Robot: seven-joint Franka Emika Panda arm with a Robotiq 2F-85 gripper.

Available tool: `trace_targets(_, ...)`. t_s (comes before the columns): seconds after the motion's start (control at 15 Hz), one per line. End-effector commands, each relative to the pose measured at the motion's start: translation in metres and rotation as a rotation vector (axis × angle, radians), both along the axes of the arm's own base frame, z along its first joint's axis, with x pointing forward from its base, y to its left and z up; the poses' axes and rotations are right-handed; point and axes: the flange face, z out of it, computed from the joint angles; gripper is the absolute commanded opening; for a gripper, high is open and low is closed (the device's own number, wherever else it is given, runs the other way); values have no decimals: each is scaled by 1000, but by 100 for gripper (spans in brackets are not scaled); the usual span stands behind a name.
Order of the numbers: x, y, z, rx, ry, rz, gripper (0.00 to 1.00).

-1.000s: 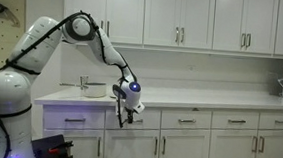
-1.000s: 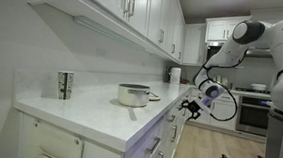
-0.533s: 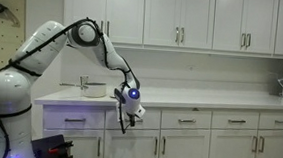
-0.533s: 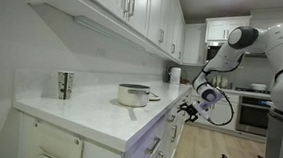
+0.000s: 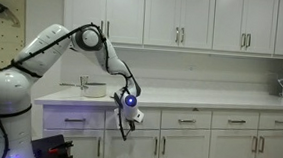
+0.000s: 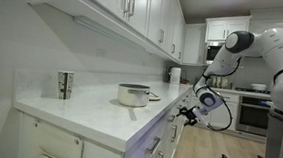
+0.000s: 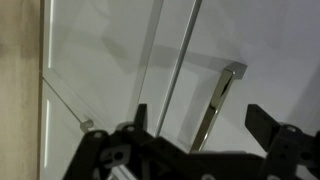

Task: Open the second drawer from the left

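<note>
Gripper point(image 7: 199, 115) released, jaws spread, empty. Drawer point(image 5: 150, 119) just ahead; handle point(image 7: 222, 90) just beyond jaws, not clamped. Judgement: rigid front, smooth slippery bar, light slide. Grip bar mid-span, pull straight.

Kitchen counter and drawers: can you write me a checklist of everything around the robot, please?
Surface: long white countertop.
Job's things: second drawer from the left looks shut; its silver handle sits just beyond the end effector's fingers.
Clutter: pot and paper cup stand on the countertop.
Grippers: end effector open, short of the handle, not clamped on it.
Cables: black cable runs along the robot arm.
Surroundings: white upper cabinets above; what looks like an oven farther along.
</note>
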Motion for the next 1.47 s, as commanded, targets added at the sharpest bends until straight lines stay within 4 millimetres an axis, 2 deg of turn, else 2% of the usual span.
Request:
trace_targets(0.0,2,8,-4,-21,-55,12,100)
trace_targets(0.27,14,18,0,-32,-91,29,100)
trace_targets(0.6,40,40,5,-32,-122,52,100)
trace_targets(0.93,62,47,-13,-56,-121,46,100)
trace_targets(1.33,71,39,-41,-89,-95,31,100)
trace_targets(1.4,71,39,-44,-95,-92,34,75)
